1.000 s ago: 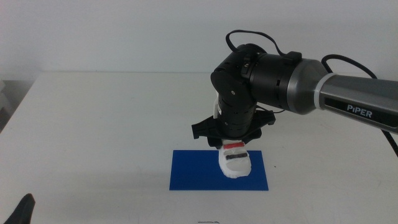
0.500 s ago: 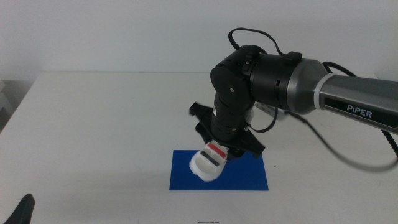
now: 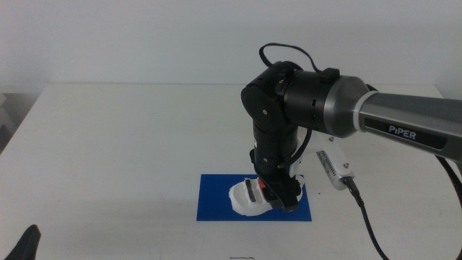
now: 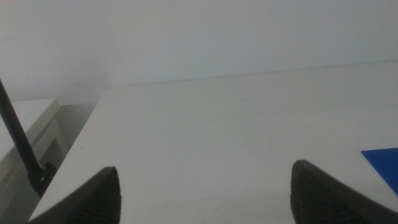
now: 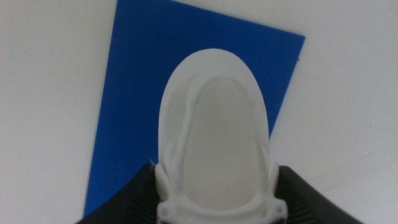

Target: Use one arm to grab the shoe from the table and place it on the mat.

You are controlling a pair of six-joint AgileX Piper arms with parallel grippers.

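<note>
In the middle view, the left gripper (image 3: 27,243) shows only as a dark tip at about 8 o'clock, low at the picture's bottom edge and well apart from everything else on the white table (image 3: 115,144). Its own wrist view gives what the overhead cannot: the two dark jaws stand wide apart with nothing between them, bare tabletop ahead, a thin black pole (image 4: 18,140) beside the table's edge, and a corner of the mat (image 4: 382,165) just visible off toward 4 o'clock. Moving toward the centre of the middle view, the dark-blue mat (image 3: 216,202) lies flat at about 6 o'clock, and the shoe (image 3: 249,200) is held above it, its white toe pointing toward 9 o'clock with a trace of red and black strap showing beside the gripper. The right gripper (image 3: 278,196) is down over the shoe's heel end, carried by the arm (image 3: 375,119) that reaches in from 3 o'clock, with white "PiPER" lettering on its grey sleeve. From this angle the jaws are mostly hidden by the wrist. The right wrist view fills that gap: it looks straight at the pale sole of the shoe (image 5: 214,155), with a dark jaw pressed against each side of its heel end, so the jaws are closed on the shoe, and the mat (image 5: 137,106) spreads behind it.
</note>
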